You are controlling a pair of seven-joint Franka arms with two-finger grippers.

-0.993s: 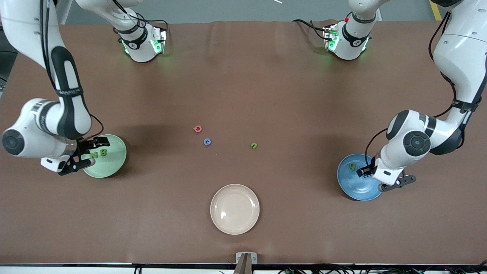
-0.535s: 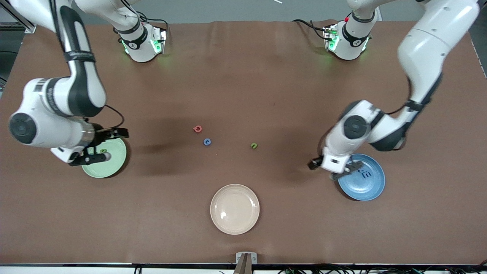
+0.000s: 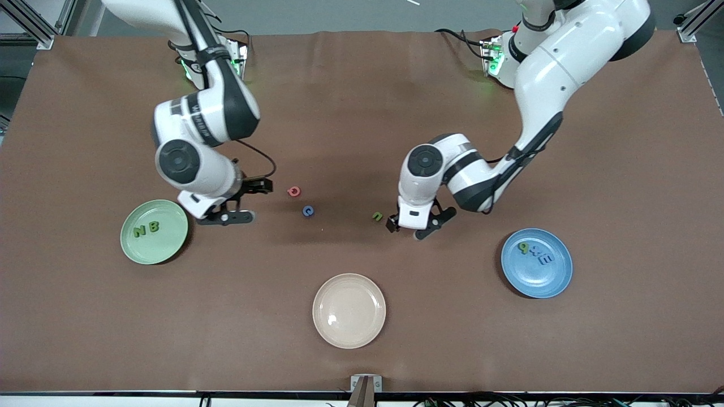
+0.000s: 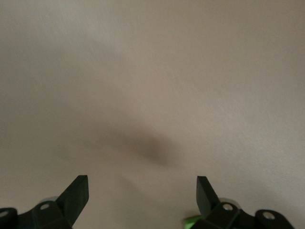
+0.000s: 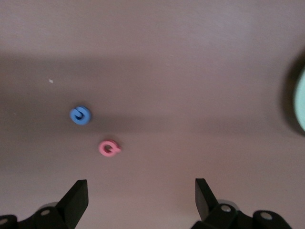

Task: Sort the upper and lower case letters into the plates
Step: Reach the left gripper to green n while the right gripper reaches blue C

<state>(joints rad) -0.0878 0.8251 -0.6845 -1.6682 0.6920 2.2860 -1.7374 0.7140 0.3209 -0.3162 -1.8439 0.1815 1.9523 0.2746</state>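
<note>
The mint green plate [image 3: 161,249] at the right arm's end holds green letters N [image 3: 139,230] and B [image 3: 153,227]. The blue plate [image 3: 537,280] at the left arm's end holds three small letters [image 3: 534,253]. A red letter [image 3: 293,191], a blue letter [image 3: 307,211] and a green letter [image 3: 377,216] lie on the table's middle. My right gripper [image 3: 251,200] is open and empty beside the red letter; its view [image 5: 141,191] shows the red letter [image 5: 109,148] and the blue letter [image 5: 80,115]. My left gripper [image 3: 417,227] is open and empty [image 4: 142,191] beside the green letter [image 4: 193,221].
A cream-beige plate [image 3: 349,310], empty, sits nearer the front camera than the loose letters. The brown table [image 3: 362,113] stretches between the plates and the arm bases. The mint plate's rim [image 5: 300,98] shows in the right wrist view.
Both grippers have left their plates and moved in toward the table's middle: the right one to beside the red letter, the left one to beside the green letter.
</note>
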